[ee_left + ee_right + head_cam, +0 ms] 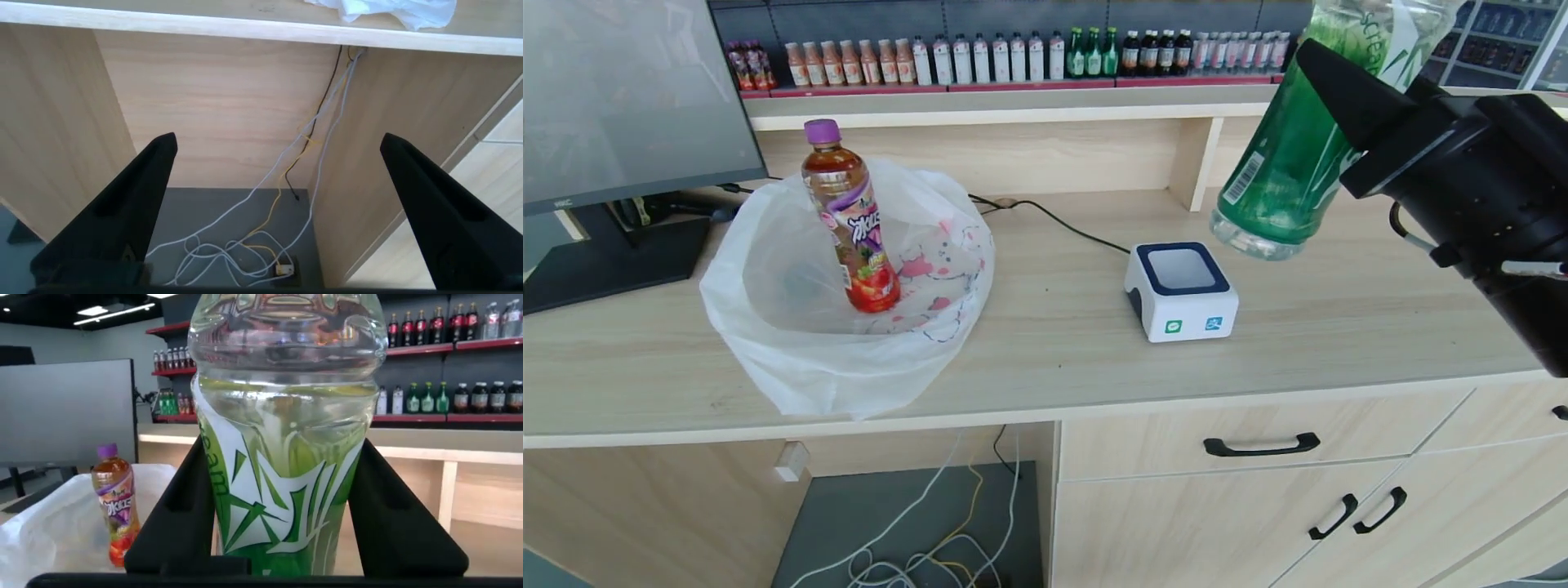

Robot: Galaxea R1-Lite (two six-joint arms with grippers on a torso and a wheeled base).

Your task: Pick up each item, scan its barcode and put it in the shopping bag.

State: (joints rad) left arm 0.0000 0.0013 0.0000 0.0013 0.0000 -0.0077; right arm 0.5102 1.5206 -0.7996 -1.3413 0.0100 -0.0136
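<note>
Clamped on the green bottle (pixel 1282 163), my right pincer (pixel 288 498) held it tilted in the air, up and to the right of the scanner (pixel 1181 290), with the bottle's base as the end nearest the scanner. Left of the scanner on the counter (pixel 1054 359) sat the open shopping bag (pixel 841 327), with a purple-capped tea bottle (pixel 851 220) leaning inside. My left pincer (pixel 278 204) hung higher than the scanner, in front of the counter's edge, jaws wide apart, facing loose cables (pixel 245 245).
</note>
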